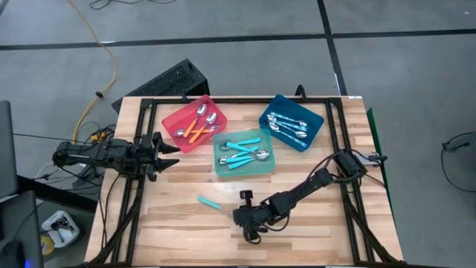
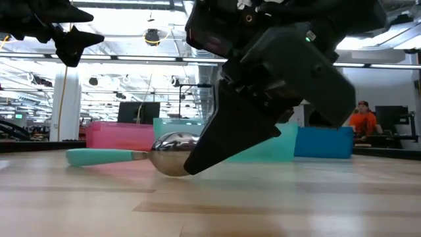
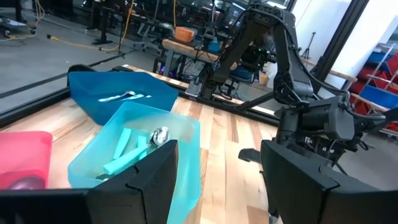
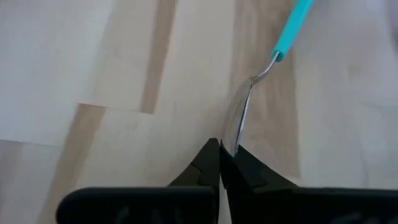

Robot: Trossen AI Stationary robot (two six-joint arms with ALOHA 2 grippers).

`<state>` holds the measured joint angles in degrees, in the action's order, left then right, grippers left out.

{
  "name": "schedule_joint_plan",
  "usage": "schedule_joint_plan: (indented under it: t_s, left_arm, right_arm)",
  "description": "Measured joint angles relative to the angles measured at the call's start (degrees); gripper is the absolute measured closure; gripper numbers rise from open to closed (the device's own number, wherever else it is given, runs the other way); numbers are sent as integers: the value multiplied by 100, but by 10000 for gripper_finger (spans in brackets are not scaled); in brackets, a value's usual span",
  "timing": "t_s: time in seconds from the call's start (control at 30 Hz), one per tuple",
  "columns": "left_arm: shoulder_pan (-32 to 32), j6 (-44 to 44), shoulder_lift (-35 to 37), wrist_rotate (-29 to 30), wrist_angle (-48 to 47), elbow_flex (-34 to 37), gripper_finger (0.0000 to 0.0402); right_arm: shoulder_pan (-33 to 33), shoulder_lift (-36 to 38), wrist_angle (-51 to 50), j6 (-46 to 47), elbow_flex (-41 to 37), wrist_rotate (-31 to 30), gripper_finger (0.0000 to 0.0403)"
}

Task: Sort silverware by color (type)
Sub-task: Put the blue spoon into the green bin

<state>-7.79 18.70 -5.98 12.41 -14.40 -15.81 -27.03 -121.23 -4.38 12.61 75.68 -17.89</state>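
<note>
One teal-handled spoon (image 1: 209, 202) lies on the wooden table, away from the trays; the low view shows its teal handle (image 2: 99, 156) and shiny bowl (image 2: 172, 151). My right gripper (image 1: 245, 216) is down at the table, shut on that bowl. More spoons lie sorted in three trays: orange-handled in the red tray (image 1: 172, 119), teal in the teal tray (image 1: 220, 165), pale blue in the blue tray (image 1: 318, 123). My left gripper (image 1: 165, 152) waits open above the table's left side, clear of everything. My right gripper pinches the far tip of the spoon's bowl (image 4: 235, 134) between its two fingertips (image 4: 208, 163). It slants down from the table's right along the spoon's length. The bowl stands on edge in the hold, its underside (image 2: 170, 171) at the table and the handle (image 4: 292, 28) pointing away from the gripper.
The three trays stand in a row across the far half of the table. A black metal frame (image 1: 141, 104) borders the tabletop. Bare wood (image 1: 178, 231) stretches along the near edge. A person in orange (image 2: 363, 118) sits far off in the room.
</note>
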Motion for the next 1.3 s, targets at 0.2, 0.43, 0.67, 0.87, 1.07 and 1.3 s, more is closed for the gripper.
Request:
schedule_joint_plan:
  t_s: [0.2, 0.43, 0.67, 0.87, 1.07, 1.3]
  left_arm:
    - [0, 33, 0, -1, -28, 0, 187]
    - [2, 4, 2, 56, -24, 0, 187]
    - [0, 28, 2, 63, -33, 0, 187]
    - [0, 2, 2, 69, -43, 0, 187]
    - [0, 4, 2, 69, -93, -2, 187]
    - [0, 1, 2, 69, -133, -2, 187]
  right_arm:
    - [-170, 2, -2, -41, -7, -775, 377]
    - [-146, 143, 24, -343, -4, -942, 377]
    - [21, 514, -434, -702, -4, -1072, 377]
    - [175, 947, -663, -1180, -4, -1143, 377]
    - [302, 1461, -1166, -1404, -5, -1467, 377]
    - [308, 2194, -1724, -1682, -2, -2072, 377]
